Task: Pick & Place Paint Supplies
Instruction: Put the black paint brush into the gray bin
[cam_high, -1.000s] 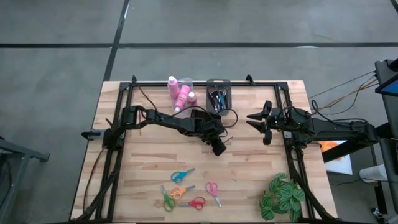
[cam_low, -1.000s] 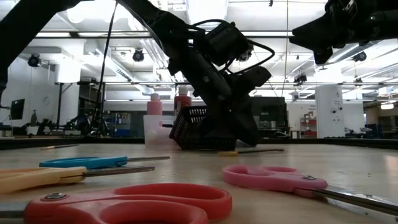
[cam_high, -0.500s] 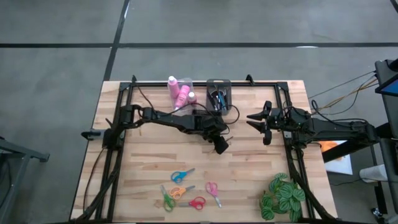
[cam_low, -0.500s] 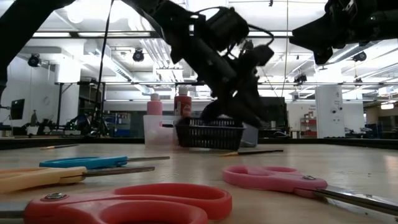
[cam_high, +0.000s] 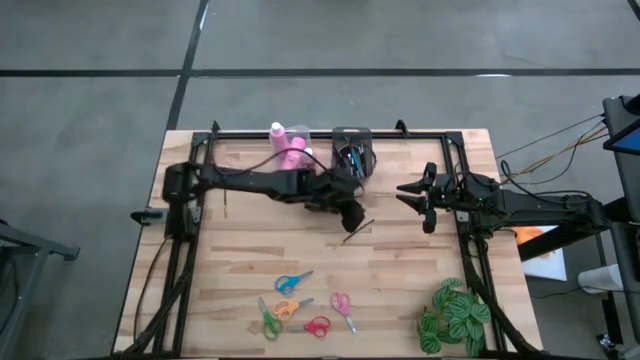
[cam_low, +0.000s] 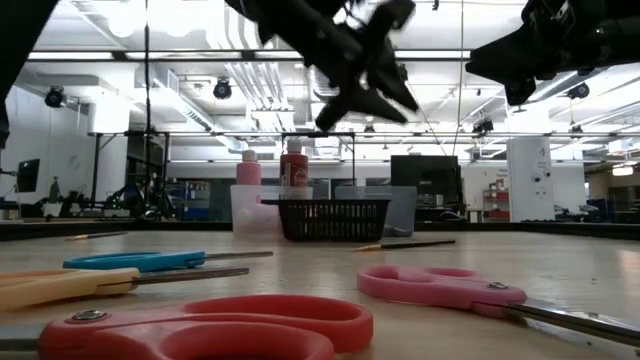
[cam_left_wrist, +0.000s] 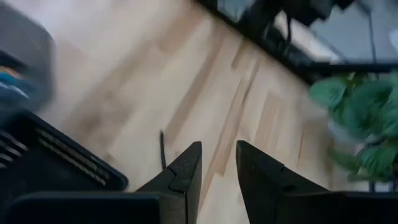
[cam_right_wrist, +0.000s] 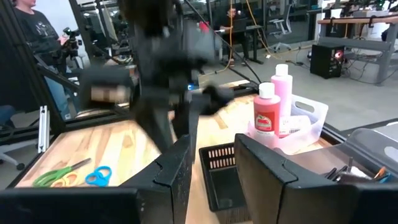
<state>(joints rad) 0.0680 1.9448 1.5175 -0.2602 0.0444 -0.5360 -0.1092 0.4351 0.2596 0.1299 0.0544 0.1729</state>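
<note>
Left to right on the wooden table (cam_high: 220, 260):

Left gripper (cam_high: 351, 213) hangs mid-table, just in front of the black mesh basket (cam_high: 352, 150). Its wrist view shows the jaws a narrow gap apart with nothing between them.

Pink bottles (cam_high: 290, 150) sit in the clear bin (cam_low: 252, 208) at the back edge. Brushes are in the grey bin beside it. One loose paintbrush (cam_high: 355, 231) lies flat on the wood, just beside the left gripper. Five scissors (cam_high: 297, 306) are clustered at the front, well apart from both arms. Plant (cam_high: 452, 315) is at the front right corner.

Right gripper (cam_high: 425, 201) waits at the right side, raised. Jaws slightly apart, empty.

Risks:
- A thin brush lying flat could make the fingers scrape the table or roll the brush away.
- The basket sits close by, so a low pass could knock or tip it.
- The narrow jaw gap leaves little margin for centring on the handle.

Views: the high view gives the layout and all five scissors. The low view shows the left gripper is well above the table, which the overhead can't tell. The left wrist view confirms empty jaws. The right wrist view shows bottle labels and people in the room behind.
</note>
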